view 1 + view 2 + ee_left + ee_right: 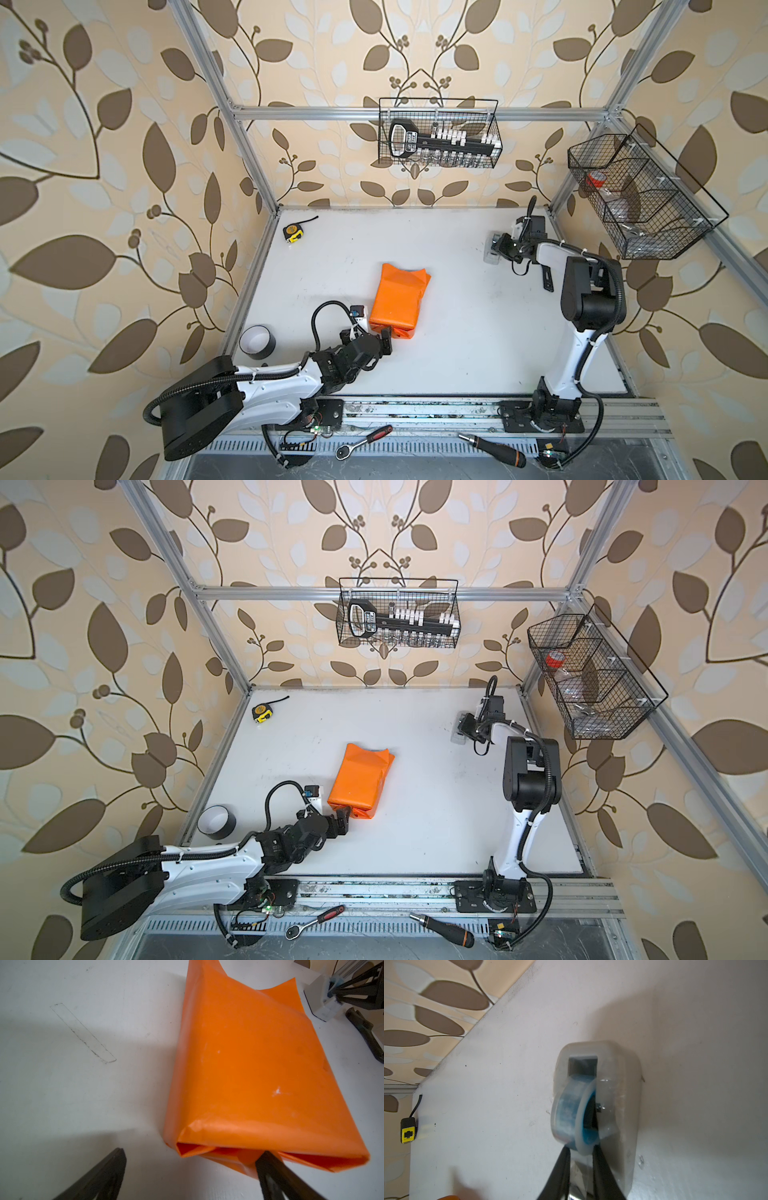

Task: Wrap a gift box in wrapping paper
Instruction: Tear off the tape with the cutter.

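The orange wrapping paper (399,299) (359,779) lies folded into a long bundle mid-table. The gift box is hidden, presumably inside it. In the left wrist view the paper (249,1074) shows an open end with loose folded flaps. My left gripper (380,336) (338,818) (191,1167) stands open at that near end. One of its fingers (270,1172) touches the lower flap; the other is out over bare table. My right gripper (494,249) (459,729) (581,1151) is at the clear tape dispenser (490,257) (623,1105) at the back right. Its jaws are nearly together on the clear tape strip below the blue-cored roll (571,1111).
A yellow tape measure (293,232) lies at the back left and a black tape roll (257,340) at the near left edge. Wire baskets (438,133) (640,199) hang on the frame. A ratchet (365,440) and a screwdriver (492,449) lie on the front rail.
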Robot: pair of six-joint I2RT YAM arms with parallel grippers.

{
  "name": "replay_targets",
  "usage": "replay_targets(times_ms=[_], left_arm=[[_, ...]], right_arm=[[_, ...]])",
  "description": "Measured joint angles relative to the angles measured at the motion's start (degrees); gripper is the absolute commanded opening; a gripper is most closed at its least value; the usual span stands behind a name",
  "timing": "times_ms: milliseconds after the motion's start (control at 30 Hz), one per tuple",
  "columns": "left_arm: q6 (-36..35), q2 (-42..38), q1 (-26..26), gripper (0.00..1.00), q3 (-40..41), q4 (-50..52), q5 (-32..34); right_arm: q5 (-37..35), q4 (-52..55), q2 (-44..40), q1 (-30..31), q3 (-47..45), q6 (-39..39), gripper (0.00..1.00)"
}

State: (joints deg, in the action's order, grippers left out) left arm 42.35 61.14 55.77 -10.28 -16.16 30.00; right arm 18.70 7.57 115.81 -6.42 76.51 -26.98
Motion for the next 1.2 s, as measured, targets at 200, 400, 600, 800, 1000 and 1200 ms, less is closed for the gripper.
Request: replay_targets(times_ms=[200,400,600,800,1000,1200], left_arm=[[0.0,1.73,0.0,0.99,0.0,-1.29,-0.04],[0.0,2.29,0.0,0.99,0.0,-2.14,-0.04],[0.0,2.32,0.0,0.99,0.0,-2.14,-0.04],[0.0,2.32,0.0,0.99,0.0,-2.14,-0.07],[0.02,2.32,0.0,0.99,0.0,-2.14,-0.07],[0.0,2.4,0.0,0.99,0.0,-2.16,-0.07]], right_arm=[[0.37,0.59,-0.17,0.09,-0.07,-0.7,0.25],[0.37,0.28,-0.59,0.09,-0.59,-1.79,0.22],[2.82,-0.57,-0.85,0.63,-1.38,-3.72,0.19],[3.23,-1.11,-0.85,0.57,-1.55,-5.62,0.16],[3.3,-1.49,-0.85,0.24,-2.16,-7.54,0.0],[5.66,-5.16,-0.9,-0.39,-4.02,-11.43,0.0]])
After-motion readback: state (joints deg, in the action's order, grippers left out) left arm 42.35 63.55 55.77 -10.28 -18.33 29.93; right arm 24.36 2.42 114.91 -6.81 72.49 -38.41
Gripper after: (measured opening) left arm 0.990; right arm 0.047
